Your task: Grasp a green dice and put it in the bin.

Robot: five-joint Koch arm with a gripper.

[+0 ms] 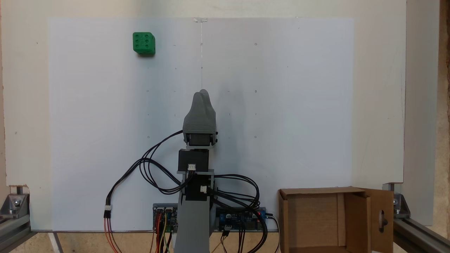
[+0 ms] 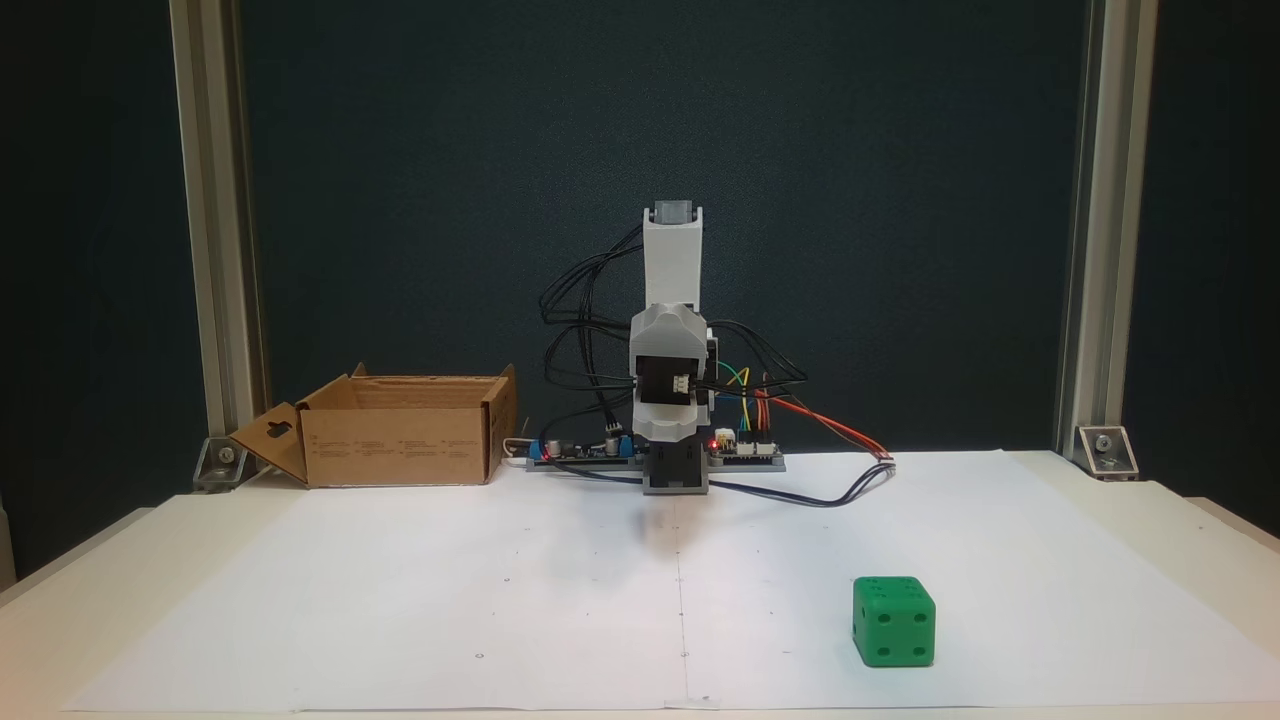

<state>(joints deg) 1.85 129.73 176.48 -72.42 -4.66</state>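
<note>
Bin (image 1: 313, 218), brown cardboard, flaps open, sits at the white sheet's (image 1: 281, 105) corner beside the arm's base. Gripper (image 1: 203, 93) is folded over the sheet's middle, jaws open, holding nothing. Green dice (image 1: 144, 43) rests near the far edge, well apart from both.

Bare white sheet (image 1: 281, 105) lies between gripper (image 1: 203, 93) and green dice (image 1: 144, 43). Bin (image 1: 316, 218) sits well apart beside the arm base.

bin (image 1: 316, 218) cut off by the bottom edge, tool (image 1: 203, 93) jaws overlapping, state unclear
</note>
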